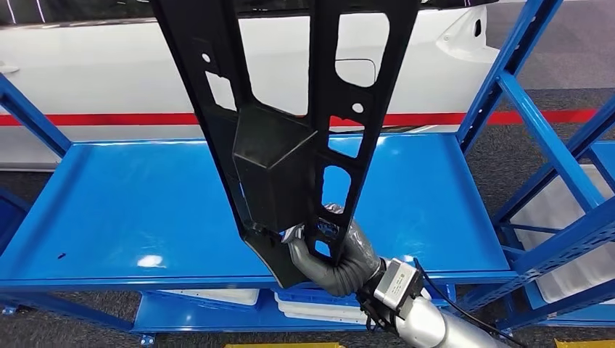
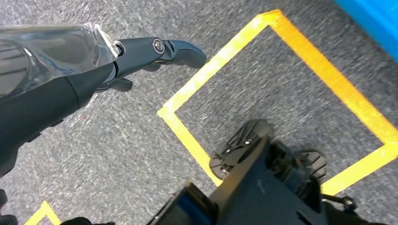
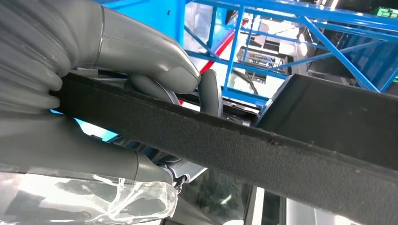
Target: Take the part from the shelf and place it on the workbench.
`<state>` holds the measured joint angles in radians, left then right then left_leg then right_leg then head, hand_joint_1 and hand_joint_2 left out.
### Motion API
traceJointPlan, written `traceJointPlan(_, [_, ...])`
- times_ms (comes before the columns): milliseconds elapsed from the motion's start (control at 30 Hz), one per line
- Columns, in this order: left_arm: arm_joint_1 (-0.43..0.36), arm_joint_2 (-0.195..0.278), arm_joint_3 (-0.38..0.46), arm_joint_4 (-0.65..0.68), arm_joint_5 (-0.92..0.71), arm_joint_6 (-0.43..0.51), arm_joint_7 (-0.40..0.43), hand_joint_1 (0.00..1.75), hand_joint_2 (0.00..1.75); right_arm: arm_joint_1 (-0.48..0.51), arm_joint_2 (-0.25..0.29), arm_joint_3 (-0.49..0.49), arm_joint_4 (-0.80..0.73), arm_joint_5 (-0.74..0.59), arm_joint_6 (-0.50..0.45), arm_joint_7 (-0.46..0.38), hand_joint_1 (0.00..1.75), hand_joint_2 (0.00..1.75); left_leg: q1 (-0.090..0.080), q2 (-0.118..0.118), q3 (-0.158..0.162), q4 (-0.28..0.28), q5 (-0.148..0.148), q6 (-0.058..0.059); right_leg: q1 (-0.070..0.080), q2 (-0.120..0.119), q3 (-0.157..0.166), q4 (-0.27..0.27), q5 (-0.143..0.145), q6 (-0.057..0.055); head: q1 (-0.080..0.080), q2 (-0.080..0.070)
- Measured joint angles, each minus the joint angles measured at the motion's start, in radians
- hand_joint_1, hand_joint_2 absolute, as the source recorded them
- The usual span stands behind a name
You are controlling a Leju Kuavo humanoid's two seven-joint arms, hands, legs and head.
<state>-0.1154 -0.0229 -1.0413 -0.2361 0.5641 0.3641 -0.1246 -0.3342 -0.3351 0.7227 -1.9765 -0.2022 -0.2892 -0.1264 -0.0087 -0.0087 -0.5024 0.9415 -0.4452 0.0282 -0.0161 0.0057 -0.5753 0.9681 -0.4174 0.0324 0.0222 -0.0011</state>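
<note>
One grey right hand (image 1: 335,254) grips the lower end of the long black perforated plastic part (image 1: 279,138), holding it upright above the blue metal shelf (image 1: 130,196), while the left hand (image 2: 141,58) hangs empty, fingers loosely extended.

Clearance at the blue shelf: deck bare, centre blocked by the raised part

The black part (image 1: 290,130), gripped at its near end by the right hand (image 1: 335,254), stands across the middle of the shelf (image 1: 123,196); bare deck lies left and right of it. Blue uprights (image 1: 500,80) and braces close the right side, the white panel (image 1: 94,72) the far side.
</note>
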Motion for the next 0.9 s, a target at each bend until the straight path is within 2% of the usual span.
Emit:
traceJointPlan(67, [0.001,0.0,0.0,0.0,-0.001,0.0,0.001,0.0,1.75,0.005,0.0,-0.005,0.0,-0.011,-0.001,0.0,1.75,1.75,0.002,0.001,-0.007,-0.005,0.013,0.013,-0.001,-0.001,-0.006,0.001,0.002,0.012,0.0,0.0])
traceJointPlan(100, [0.001,0.0,0.0,0.0,-0.002,0.0,0.001,0.0,1.75,0.006,0.0,-0.007,0.0,-0.017,-0.001,-0.001,1.75,1.75,0.004,0.003,-0.011,-0.01,0.021,0.021,-0.001,-0.001,-0.012,0.015,-0.015,0.016,0.001,0.0])
traceJointPlan(133, [0.001,0.0,0.0,0.0,-0.002,-0.001,0.001,0.0,1.75,0.007,0.0,-0.009,0.0,-0.023,-0.001,-0.001,1.75,1.75,0.006,0.007,-0.015,-0.015,0.03,0.028,-0.001,-0.001,-0.025,0.051,-0.047,0.019,0.002,0.0])
traceJointPlan(200, [0.0,0.0,0.0,0.0,-0.002,-0.002,0.001,0.0,1.75,0.009,0.0,-0.012,0.0,-0.034,-0.001,-0.003,1.75,1.75,0.005,0.016,-0.029,-0.016,0.042,0.036,-0.001,-0.001,-0.069,0.18,-0.137,0.023,0.003,0.0])
traceJointPlan(233, [0.0,-0.001,0.0,0.0,-0.002,-0.002,0.001,0.0,1.75,0.011,0.0,-0.012,0.0,-0.037,-0.001,-0.003,1.75,1.75,0.004,0.02,-0.038,-0.016,0.049,0.038,-0.001,-0.001,-0.09,0.248,-0.171,0.025,0.004,0.0])
traceJointPlan(267, [0.0,-0.001,0.0,0.0,-0.002,-0.003,0.001,0.0,1.75,0.013,0.001,-0.012,0.0,-0.041,-0.001,-0.004,1.75,1.75,0.003,0.024,-0.047,-0.015,0.055,0.038,-0.002,-0.001,-0.098,0.29,-0.185,0.026,0.004,0.0])
traceJointPlan(300, [-0.001,-0.001,0.0,0.0,-0.002,-0.003,0.001,0.0,1.75,0.014,0.001,-0.013,0.0,-0.045,-0.001,-0.006,1.75,1.75,0.003,0.027,-0.056,-0.015,0.062,0.036,-0.002,-0.002,-0.087,0.294,-0.178,0.028,0.004,0.0])
traceJointPlan(333, [-0.002,-0.001,0.0,0.0,-0.002,-0.003,0.001,0.0,1.75,0.015,0.001,-0.015,0.0,-0.05,-0.001,-0.01,1.75,1.75,0.004,0.029,-0.065,-0.014,0.069,0.034,-0.003,-0.002,-0.055,0.256,-0.154,0.028,0.004,0.0])
traceJointPlan(367, [-0.003,-0.001,0.0,0.0,-0.002,-0.003,0.001,0.0,1.75,0.015,0.0,-0.017,0.0,-0.055,-0.001,-0.014,1.75,1.75,0.004,0.029,-0.072,-0.012,0.075,0.031,-0.004,-0.003,-0.006,0.187,-0.124,0.029,0.004,0.0])
traceJointPlan(400, [-0.004,-0.002,0.0,0.0,-0.003,-0.003,0.001,0.0,1.75,0.015,0.0,-0.019,0.0,-0.058,-0.001,-0.019,1.75,1.75,0.003,0.03,-0.079,-0.009,0.08,0.026,-0.004,-0.005,0.049,0.105,-0.104,0.028,0.004,0.0])
traceJointPlan(433, [-0.005,-0.002,0.0,0.0,-0.002,-0.003,0.001,0.0,1.75,0.014,0.001,-0.022,0.0,-0.06,-0.001,-0.023,1.75,1.75,0.002,0.03,-0.085,-0.005,0.086,0.022,-0.003,-0.007,0.09,0.04,-0.093,0.025,0.004,0.0])
traceJointPlan(467, [-0.005,-0.002,0.0,0.0,-0.002,-0.003,0.0,0.0,1.75,0.014,0.001,-0.024,0.0,-0.061,-0.001,-0.026,1.75,1.75,0.001,0.03,-0.089,-0.001,0.091,0.017,-0.002,-0.007,0.115,-0.003,-0.091,0.021,0.004,0.0])
traceJointPlan(500, [-0.006,-0.002,0.001,0.0,-0.002,-0.003,0.0,0.0,1.75,0.014,0.001,-0.026,0.0,-0.061,-0.001,-0.028,1.75,1.75,-0.001,0.03,-0.093,0.002,0.097,0.011,0.0,-0.007,0.122,-0.021,-0.093,0.015,0.003,0.0])
traceJointPlan(567, [-0.006,-0.001,0.001,0.0,-0.002,-0.002,0.0,0.0,1.75,0.015,0.002,-0.027,-0.001,-0.061,-0.001,-0.03,1.75,1.75,0.002,0.028,-0.1,0.006,0.104,0.0,0.0,-0.007,0.108,-0.019,-0.082,-0.001,0.004,0.0])
traceJointPlan(600, [-0.006,-0.001,0.001,0.0,-0.001,-0.001,0.0,0.0,1.75,0.016,0.002,-0.027,-0.001,-0.06,-0.002,-0.031,1.75,1.75,0.003,0.025,-0.107,0.018,0.089,-0.007,-0.001,-0.008,0.099,-0.018,-0.073,-0.01,0.003,0.0])
traceJointPlan(633, [-0.007,0.0,0.001,0.0,-0.001,-0.001,0.0,0.0,1.75,0.016,0.002,-0.028,-0.001,-0.06,-0.003,-0.031,1.75,1.75,0.005,0.022,-0.119,0.048,0.056,-0.014,-0.002,-0.009,0.089,-0.019,-0.063,-0.018,0.003,0.0])
traceJointPlan(667, [-0.008,0.0,0.002,0.0,0.0,0.0,-0.001,0.0,1.75,0.016,0.003,-0.028,-0.001,-0.06,-0.003,-0.032,1.75,1.75,0.008,0.018,-0.135,0.1,0.007,-0.021,-0.003,-0.009,0.076,-0.019,-0.052,-0.023,0.002,0.0])
traceJointPlan(733, [-0.012,0.0,0.003,0.0,0.0,0.0,-0.002,0.0,1.75,0.017,0.004,-0.029,-0.001,-0.06,-0.004,-0.032,1.75,1.75,0.009,0.016,-0.163,0.241,-0.088,-0.031,-0.002,-0.008,0.049,-0.018,-0.031,-0.027,0.001,0.0])
traceJointPlan(767, [-0.014,0.0,0.004,0.0,0.0,0.0,-0.002,0.0,1.75,0.018,0.004,-0.029,-0.001,-0.061,-0.004,-0.032,1.75,1.75,0.009,0.015,-0.165,0.295,-0.108,-0.033,-0.001,-0.008,0.035,-0.018,-0.021,-0.027,0.001,0.0])
traceJointPlan(800, [-0.014,0.0,0.004,0.0,0.0,0.0,-0.002,0.0,1.75,0.019,0.004,-0.029,-0.001,-0.061,-0.004,-0.031,1.75,1.75,0.009,0.014,-0.154,0.318,-0.107,-0.032,0.0,-0.004,0.022,-0.017,-0.01,-0.027,0.001,0.0])
traceJointPlan(833, [-0.013,0.0,0.005,0.0,0.0,-0.001,-0.001,0.0,1.75,0.019,0.004,-0.029,-0.001,-0.062,-0.004,-0.031,1.75,1.75,0.009,0.012,-0.125,0.301,-0.087,-0.027,0.002,0.001,0.008,-0.017,0.0,-0.026,0.001,0.0])
traceJointPlan(867, [-0.011,0.0,0.005,0.0,0.0,-0.001,0.0,0.0,1.75,0.019,0.004,-0.03,-0.001,-0.063,-0.004,-0.031,1.75,1.75,0.007,0.005,-0.08,0.246,-0.06,-0.019,0.004,0.008,-0.005,-0.017,0.011,-0.025,0.001,0.0])
traceJointPlan(900, [-0.008,0.002,0.005,0.0,0.0,-0.001,0.001,0.0,1.75,0.019,0.004,-0.031,-0.002,-0.065,-0.004,-0.03,1.75,1.75,0.005,-0.014,-0.024,0.166,-0.043,-0.005,0.005,0.015,-0.016,-0.017,0.022,-0.023,0.001,0.0])
